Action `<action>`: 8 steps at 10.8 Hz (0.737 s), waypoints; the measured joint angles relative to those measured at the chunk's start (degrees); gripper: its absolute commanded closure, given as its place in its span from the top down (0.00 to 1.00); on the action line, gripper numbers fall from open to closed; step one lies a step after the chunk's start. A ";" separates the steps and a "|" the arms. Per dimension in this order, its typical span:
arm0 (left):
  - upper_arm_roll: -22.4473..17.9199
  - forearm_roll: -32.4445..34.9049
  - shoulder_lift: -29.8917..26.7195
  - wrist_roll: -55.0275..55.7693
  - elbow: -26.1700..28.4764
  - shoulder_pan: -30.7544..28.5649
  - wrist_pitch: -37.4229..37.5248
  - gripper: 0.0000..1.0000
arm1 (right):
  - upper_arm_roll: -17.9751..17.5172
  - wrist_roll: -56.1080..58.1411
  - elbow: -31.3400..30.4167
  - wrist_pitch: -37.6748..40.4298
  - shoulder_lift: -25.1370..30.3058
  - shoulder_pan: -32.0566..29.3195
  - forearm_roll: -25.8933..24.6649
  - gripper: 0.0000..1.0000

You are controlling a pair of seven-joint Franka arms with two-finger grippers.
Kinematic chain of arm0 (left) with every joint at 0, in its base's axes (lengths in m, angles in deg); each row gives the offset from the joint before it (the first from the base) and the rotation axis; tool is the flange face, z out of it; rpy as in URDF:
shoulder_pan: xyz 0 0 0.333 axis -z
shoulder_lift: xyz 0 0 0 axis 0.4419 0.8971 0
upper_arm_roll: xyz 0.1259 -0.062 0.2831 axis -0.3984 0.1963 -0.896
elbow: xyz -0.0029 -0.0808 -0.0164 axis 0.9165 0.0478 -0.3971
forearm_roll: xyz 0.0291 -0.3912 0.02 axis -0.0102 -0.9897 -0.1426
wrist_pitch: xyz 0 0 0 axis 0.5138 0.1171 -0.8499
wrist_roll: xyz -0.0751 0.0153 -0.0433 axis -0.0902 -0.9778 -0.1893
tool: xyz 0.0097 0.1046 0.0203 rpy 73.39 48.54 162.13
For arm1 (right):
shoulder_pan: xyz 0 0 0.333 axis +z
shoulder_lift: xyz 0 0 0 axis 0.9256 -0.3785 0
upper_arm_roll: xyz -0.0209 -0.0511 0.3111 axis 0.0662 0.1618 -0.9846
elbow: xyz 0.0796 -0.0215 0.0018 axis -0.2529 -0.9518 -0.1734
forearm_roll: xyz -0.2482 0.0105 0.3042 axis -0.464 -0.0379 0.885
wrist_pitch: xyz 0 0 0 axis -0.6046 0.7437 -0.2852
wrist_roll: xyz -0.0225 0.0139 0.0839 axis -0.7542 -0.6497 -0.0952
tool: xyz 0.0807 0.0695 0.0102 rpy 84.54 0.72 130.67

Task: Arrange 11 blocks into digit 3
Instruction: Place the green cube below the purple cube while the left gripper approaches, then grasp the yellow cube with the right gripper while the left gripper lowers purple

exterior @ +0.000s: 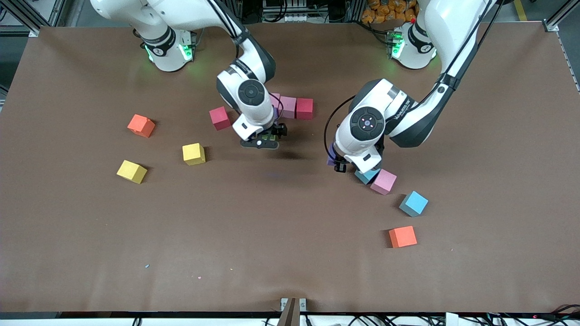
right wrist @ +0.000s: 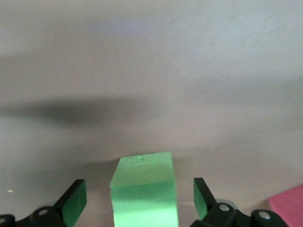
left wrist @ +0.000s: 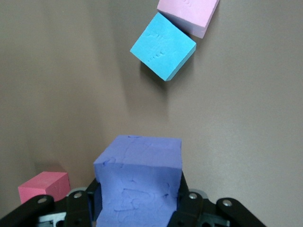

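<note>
My right gripper (right wrist: pixel 142 198) stands with fingers (right wrist: pixel 73 204) spread well apart, gaps showing on both sides of the green block (right wrist: pixel 144 189) between them. The block looks released and seated on the table (exterior: pixel 290 253). In the front view this gripper (exterior: pixel 267 138) sits just nearer the camera than the started row: two pink blocks (exterior: pixel 287 107) and a crimson block (exterior: pixel 304 108) touching in a line. I cannot see whether the green block touches that row; my wrist hides the joint.

My left gripper (left wrist: pixel 137 203) is clamped on a purple block (left wrist: pixel 139 182), held up off the table, near a light blue block (left wrist: pixel 163 46) and a loose pink block (left wrist: pixel 188 15) that touch each other. Front view puts it (exterior: pixel 337 164) toward the left arm's end of the table, well apart from the row.

Key relation: the row lies from the purple block toward the right arm's end and farther from the camera. My right arm is nearer the build and stands in the way.

The purple block is matte foam, squarely gripped, faces dented.

Judgement: the right arm should lift clear before the left carries in.

Loose: a second crimson block (exterior: pixel 219 118), two yellow cubes (exterior: pixel 193 154), another light blue block (exterior: pixel 413 203), two orange cubes (exterior: pixel 403 237).
</note>
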 measured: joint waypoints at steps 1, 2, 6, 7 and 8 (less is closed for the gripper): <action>0.00 -0.70 0.30 0.36 0.33 0.08 -0.86 0.00 | 0.17 2.76 -0.03 2.70 2.12 -2.08 -0.03 1.00; 0.03 -1.41 0.65 1.24 1.06 0.54 -2.29 0.00 | 0.32 6.65 -0.38 4.77 3.57 -4.62 -0.14 1.00; 0.10 -1.74 1.34 7.93 4.93 3.94 -9.22 0.00 | 0.72 22.19 -5.76 5.46 4.45 -13.53 -3.79 1.00; 0.13 -1.75 1.45 9.55 6.01 5.55 -11.35 0.00 | 0.75 25.51 -6.96 4.89 4.45 -15.14 -4.28 1.00; 0.12 -1.75 1.65 11.58 6.81 7.49 -13.27 0.00 | 0.76 28.48 -7.75 4.36 4.47 -16.60 -4.80 1.00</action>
